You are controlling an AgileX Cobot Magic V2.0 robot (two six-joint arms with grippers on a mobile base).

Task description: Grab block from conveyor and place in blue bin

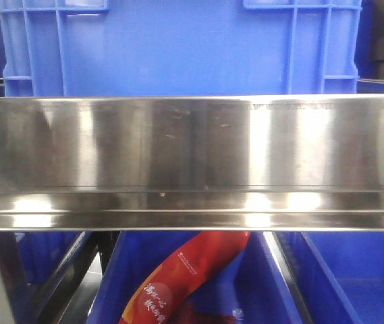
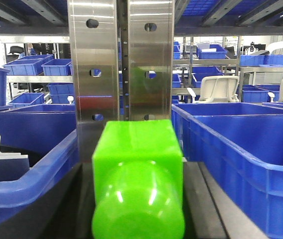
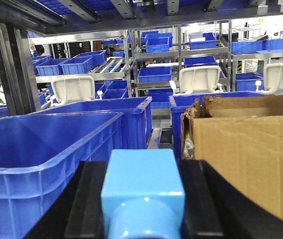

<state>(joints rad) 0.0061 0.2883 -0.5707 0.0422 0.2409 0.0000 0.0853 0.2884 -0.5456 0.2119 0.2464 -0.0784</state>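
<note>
My left gripper (image 2: 139,172) is shut on a bright green block (image 2: 137,159), held between its two black fingers (image 2: 74,204). It hangs between two blue bins, one on the right (image 2: 240,149) and one on the left (image 2: 27,181). My right gripper (image 3: 143,169) is shut on a light blue block (image 3: 142,194) between its black fingers (image 3: 89,199). A large blue bin (image 3: 42,154) lies just to its left. The conveyor is out of view in all frames. Neither gripper shows in the front view.
A steel upright (image 2: 121,64) stands right ahead of the left gripper. A cardboard box (image 3: 245,154) is close on the right gripper's right. A steel beam (image 1: 192,162) fills the front view, with a blue bin (image 1: 178,47) above and a red packet (image 1: 185,277) below.
</note>
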